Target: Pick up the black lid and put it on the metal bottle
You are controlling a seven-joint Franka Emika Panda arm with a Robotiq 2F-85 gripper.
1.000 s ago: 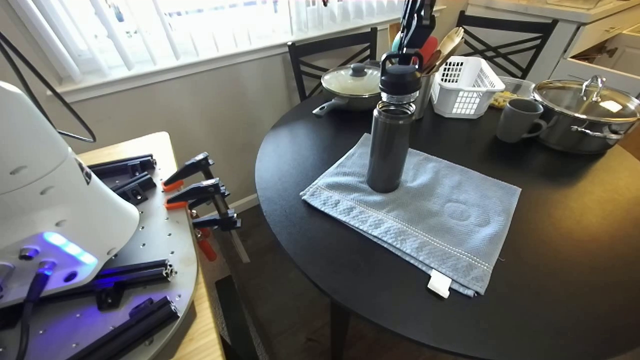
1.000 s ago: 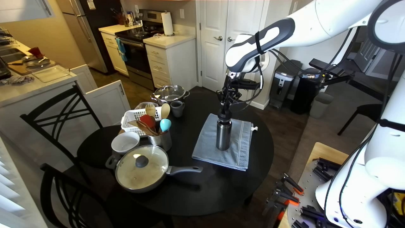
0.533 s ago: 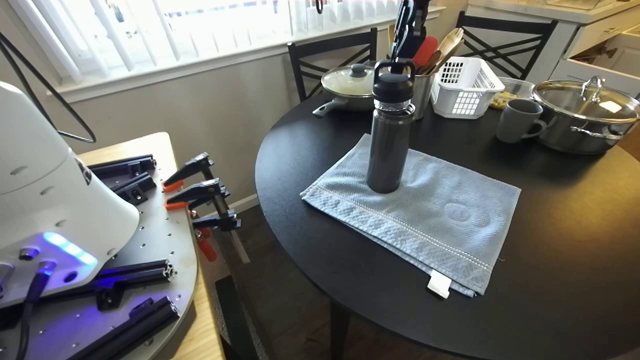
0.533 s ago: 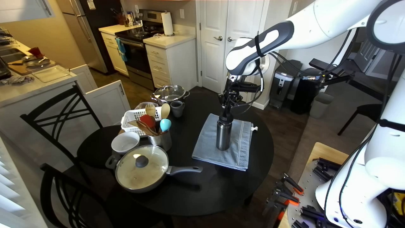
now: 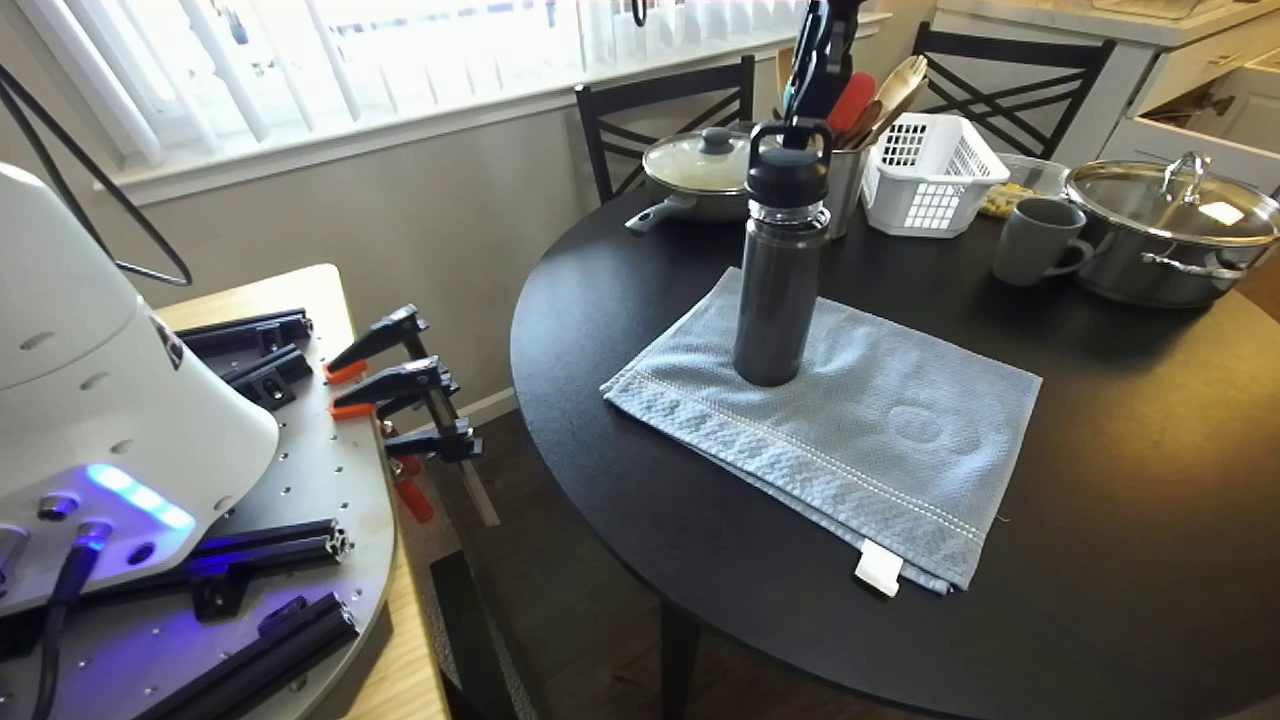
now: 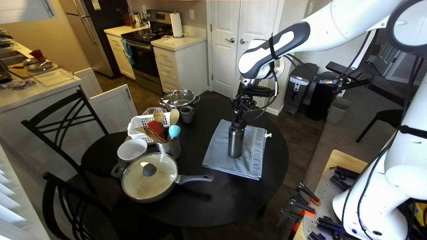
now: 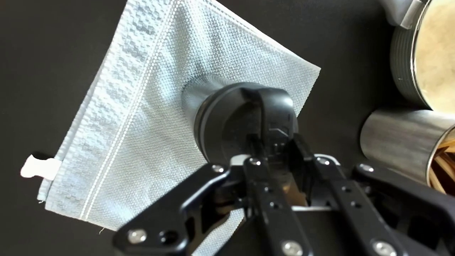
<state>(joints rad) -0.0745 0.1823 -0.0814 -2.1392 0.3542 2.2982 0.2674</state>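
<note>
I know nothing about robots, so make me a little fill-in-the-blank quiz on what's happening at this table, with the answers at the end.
1. The gripper pinches the black lid by its loop-shaped ____.
2. Under the metal bottle lies a folded ____.
3. The basket is ____ in colour.
4. The mug stands beside the lidded steel ____.

Missing words: handle; towel; white; pot.

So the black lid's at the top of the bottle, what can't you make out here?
Inside the metal bottle: wrist view, covered by the black lid.
Where exactly the gripper holds it: wrist view, blurred, black on black.
Whether lid and bottle touch: both exterior views, too small.
Part of the utensil holder: wrist view, cut off by right edge.
</note>
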